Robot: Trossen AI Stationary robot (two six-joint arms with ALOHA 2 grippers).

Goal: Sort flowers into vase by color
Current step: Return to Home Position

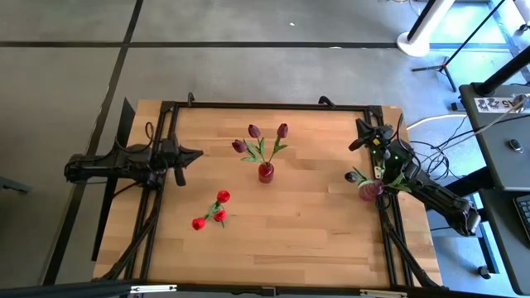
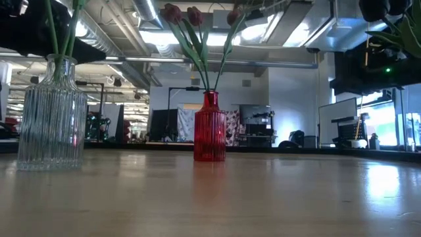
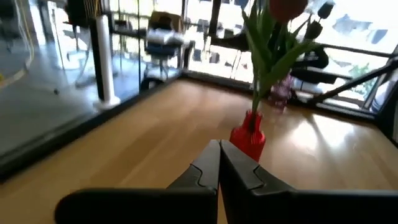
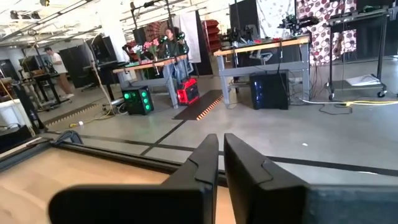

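A red vase (image 1: 266,172) (image 2: 210,131) (image 3: 249,140) stands mid-table with three maroon-purple tulips (image 1: 254,132) stuck in it. Three bright red tulips (image 1: 220,207) stand by their stems in a clear ribbed vase (image 2: 51,115), nearer and to the left. A pinkish vase (image 1: 369,189) (image 3: 281,93) with near-black tulips (image 3: 314,28) stands at the right edge, partly under my right arm. My left gripper (image 1: 197,155) (image 3: 219,158) is shut and hangs left of the red vase, pointing at it. My right gripper (image 1: 362,131) (image 4: 221,155) is shut, near the far right corner, pointing past the far edge.
A black frame (image 1: 265,106) runs along the table's far edge and both sides. Bare wood lies between the vases and along the near edge (image 1: 281,257). Beyond the table are workbenches and a person (image 4: 57,68) far off.
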